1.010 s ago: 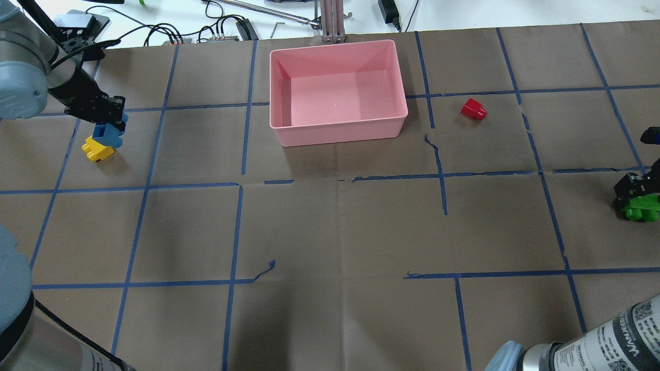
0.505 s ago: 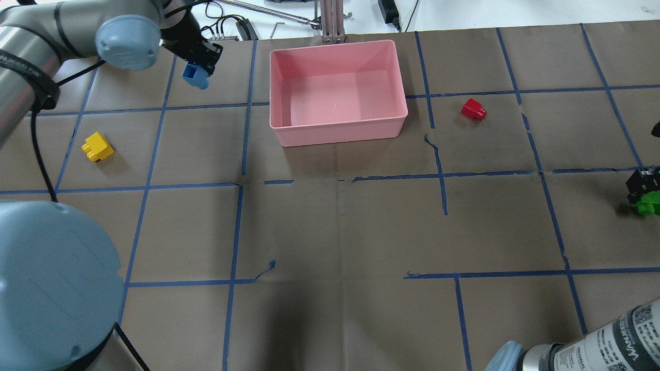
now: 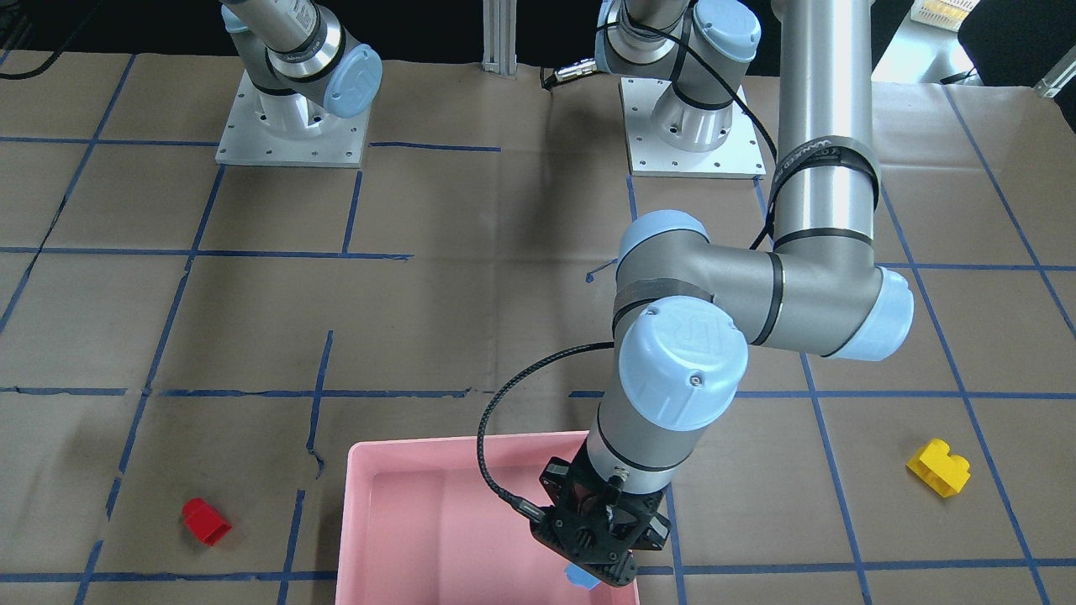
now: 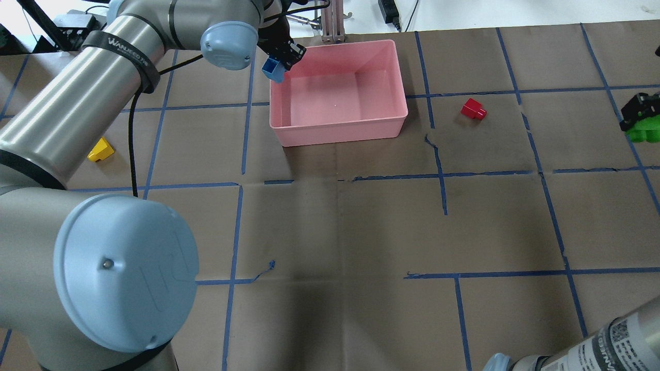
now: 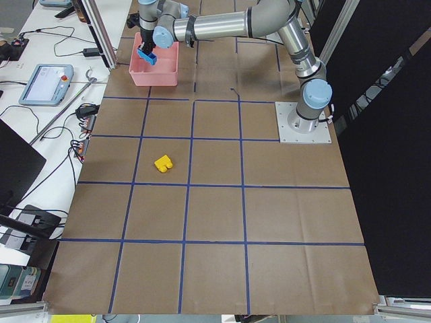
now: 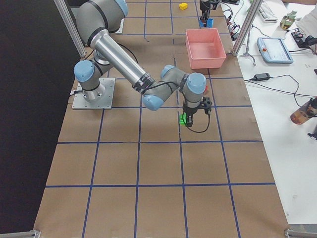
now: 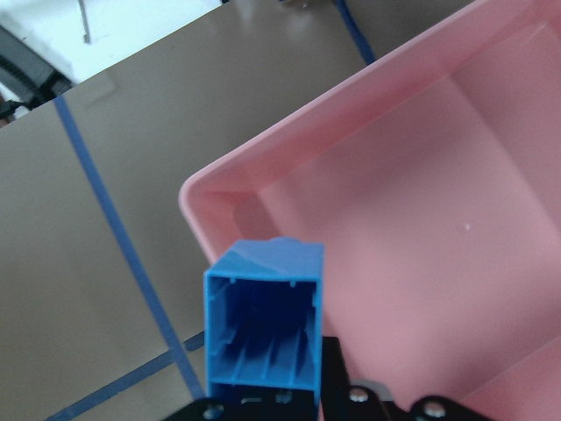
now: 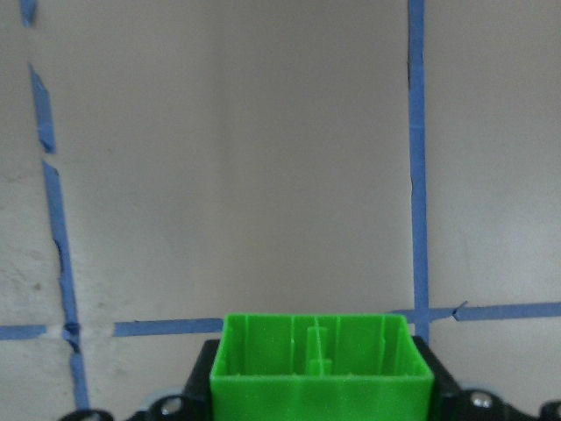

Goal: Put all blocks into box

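left gripper (image 4: pixel 282 57) clamps blue block (image 4: pixel 273 69) above box (image 4: pixel 337 133) corner, likely for drop | right gripper (image 4: pixel 638 114) grips green block (image 4: pixel 643 132), raised for carrying

Brown paper table cover (image 4: pixel 350 226), blue tape grid (image 4: pixel 515 273) (torn in places), tablet-like pendant (image 6: pixel 274 50), black cables (image 5: pixel 82 128)

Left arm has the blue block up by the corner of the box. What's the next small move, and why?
Either open the left gripper and let the block drop into the box, or nudge the tool a little further inward before opening; I can't tell which. In the left wrist view the blue block hangs right at the box's corner, close to the rim, and it isn't clear whether it is over the floor, so I can't say whether a release here would let it fall into the box or might clip the rim or fall outside.
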Tool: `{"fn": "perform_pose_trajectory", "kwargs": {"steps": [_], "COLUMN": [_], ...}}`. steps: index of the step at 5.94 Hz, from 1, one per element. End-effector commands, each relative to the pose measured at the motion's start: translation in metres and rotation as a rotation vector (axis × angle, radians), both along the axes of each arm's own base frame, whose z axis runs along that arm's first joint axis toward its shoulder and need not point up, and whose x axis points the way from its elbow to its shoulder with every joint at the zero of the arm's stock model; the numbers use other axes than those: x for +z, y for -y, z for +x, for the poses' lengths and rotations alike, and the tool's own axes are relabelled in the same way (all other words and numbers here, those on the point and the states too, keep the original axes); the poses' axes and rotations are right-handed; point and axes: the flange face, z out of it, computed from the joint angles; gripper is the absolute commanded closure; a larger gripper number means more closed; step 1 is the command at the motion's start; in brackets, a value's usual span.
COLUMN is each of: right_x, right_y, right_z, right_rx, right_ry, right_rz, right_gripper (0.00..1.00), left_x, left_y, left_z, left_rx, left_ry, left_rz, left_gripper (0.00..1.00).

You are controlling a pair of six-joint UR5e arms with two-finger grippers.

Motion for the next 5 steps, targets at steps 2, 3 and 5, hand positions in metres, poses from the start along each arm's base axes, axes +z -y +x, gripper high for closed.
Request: {"fn": "perform_pose_trajectory", "kwargs": {"steps": [2,3,5], "right_x": [0.034,0.034,0.027], "right_y": [0.073,0.089,0.096], "right_z": [0.187,0.252,0.372], "right_rx": [-0.038,-0.065,-0.138], "right_ry": [0.022,0.037,0.061], "right_rz": [-0.081,-0.093,-0.097], "right_gripper": [0.73,0.73,0.73], "left_x": [0.009,0.022,0.037], "left_y": [-0.010,-0.007,0.005], "left_z": [-0.008,0.011,0.186], "left_rx": [-0.016,0.014,0.256], "left_ry": [0.010,0.019,0.099], "left_rz": [0.001,-0.017,0.028], "left_gripper": [0.00,0.00,0.00]}}
